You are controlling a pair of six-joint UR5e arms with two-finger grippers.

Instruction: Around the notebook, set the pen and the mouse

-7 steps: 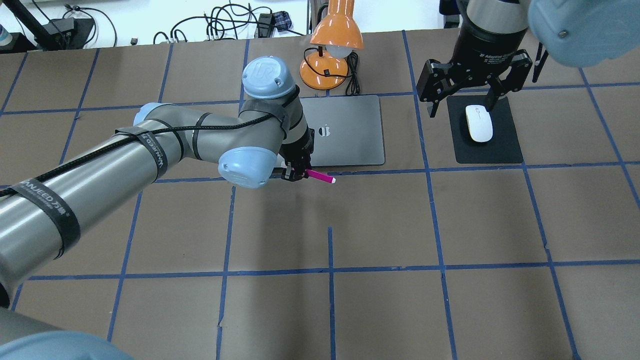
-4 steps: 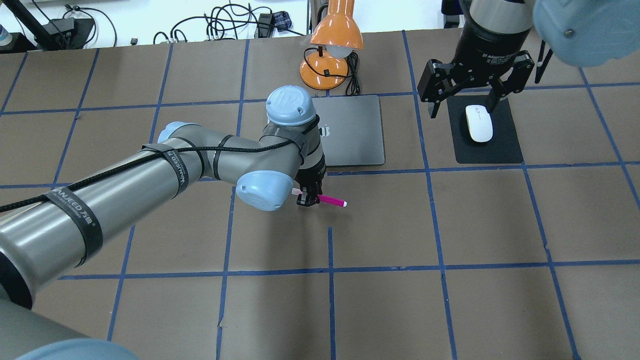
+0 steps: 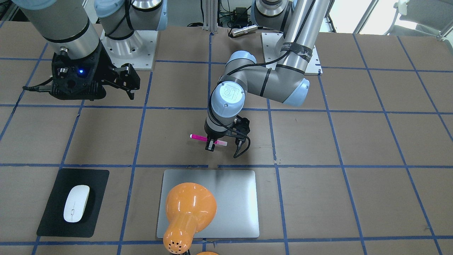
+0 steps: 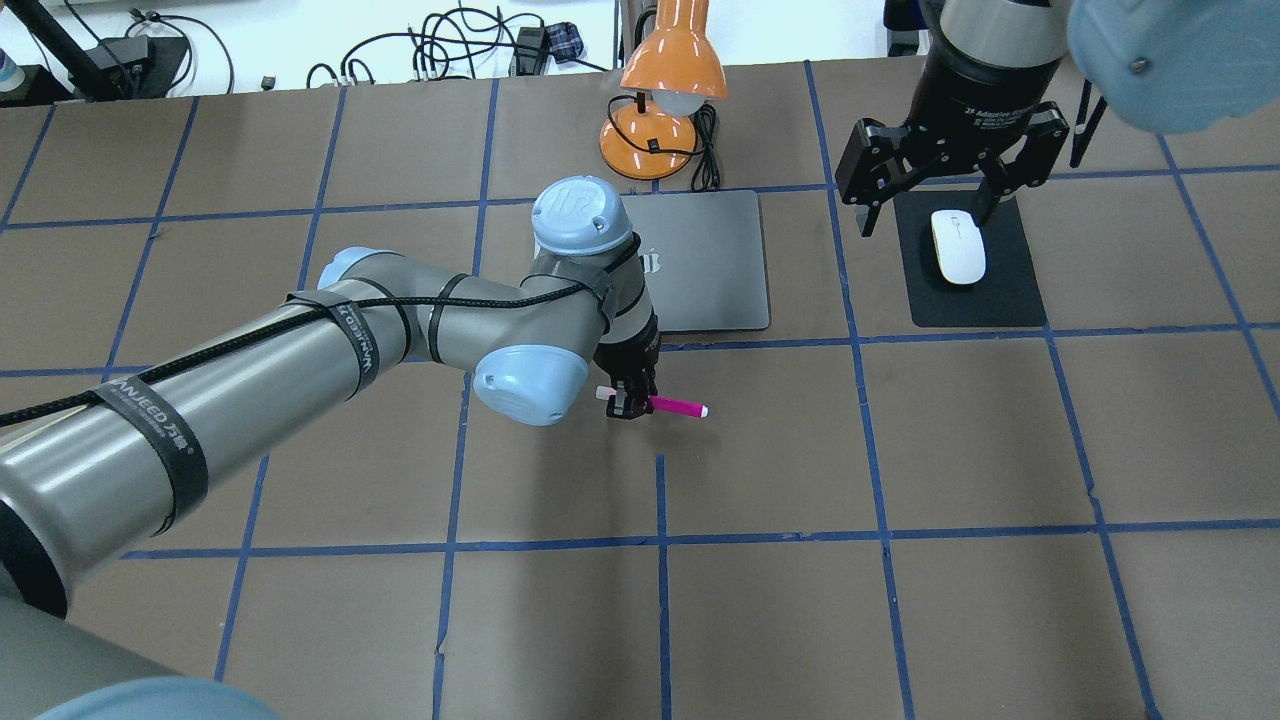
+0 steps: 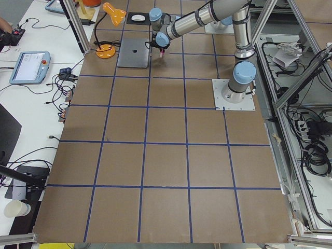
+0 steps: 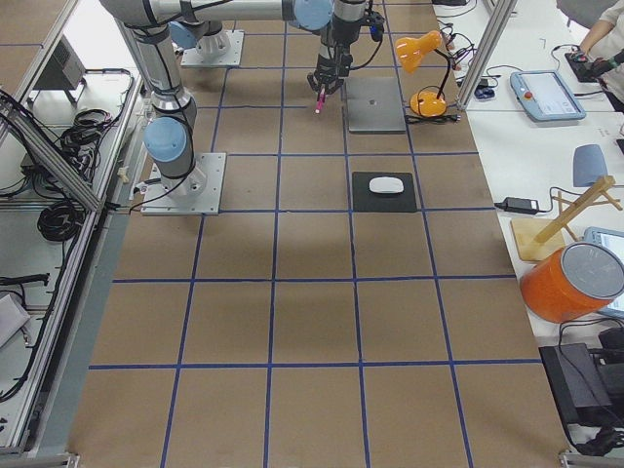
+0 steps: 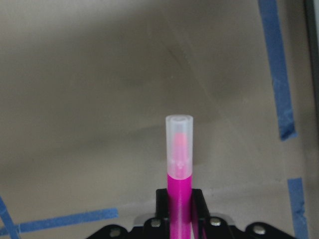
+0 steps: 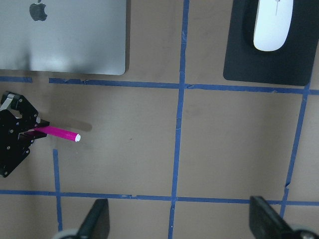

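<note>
My left gripper (image 4: 625, 405) is shut on the magenta pen (image 4: 675, 406), which lies level with its pale cap (image 7: 179, 144) pointing left. The pen (image 3: 200, 138) hangs just above the table, a little on the near side of the silver notebook (image 4: 710, 260), and throws a shadow in the right wrist view. The white mouse (image 4: 958, 246) rests on a black mat (image 4: 975, 300) to the right of the notebook (image 3: 230, 198). Above the mat's far left part my right gripper (image 4: 925, 200) hangs open and holds nothing.
An orange desk lamp (image 4: 672, 60) stands behind the notebook, its cord (image 4: 706, 150) lying by the notebook's far edge. In the front-facing view the lamp's shade (image 3: 187, 209) covers part of the notebook. Blue tape lines grid the brown table.
My left arm has carried the pen from the notebook's near edge toward the robot and slightly right. The right gripper has barely moved.
</note>
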